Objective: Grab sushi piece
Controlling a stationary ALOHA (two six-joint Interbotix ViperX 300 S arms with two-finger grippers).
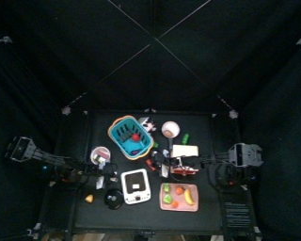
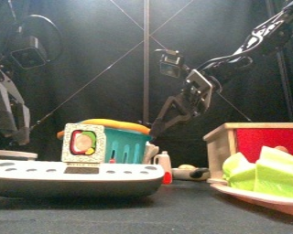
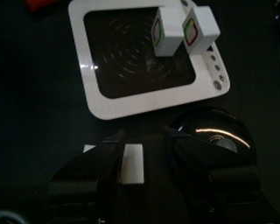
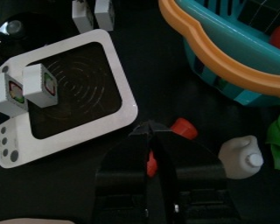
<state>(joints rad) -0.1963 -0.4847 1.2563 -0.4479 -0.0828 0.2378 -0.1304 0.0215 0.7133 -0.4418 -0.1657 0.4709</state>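
Observation:
The sushi piece (image 2: 83,143), a white rice block with a green, pink and yellow filling, stands on the white scale (image 2: 76,178). It also shows in the left wrist view (image 3: 185,30) and the right wrist view (image 4: 24,86). My left gripper (image 3: 154,156) is open and empty, a short way off the scale's (image 3: 143,61) edge, to the left of the scale (image 1: 135,185) in the top view. My right gripper (image 4: 154,133) is shut and empty beside the scale (image 4: 63,94), near a small white bottle with a white cap (image 4: 241,153).
A teal basket with an orange rim (image 1: 131,136) stands behind the scale. A pink plate (image 1: 179,197) with green lettuce (image 2: 266,172) lies at the front right. A wooden box with a red front (image 2: 262,140) is on the right. A black round thing (image 3: 220,138) lies by the left gripper.

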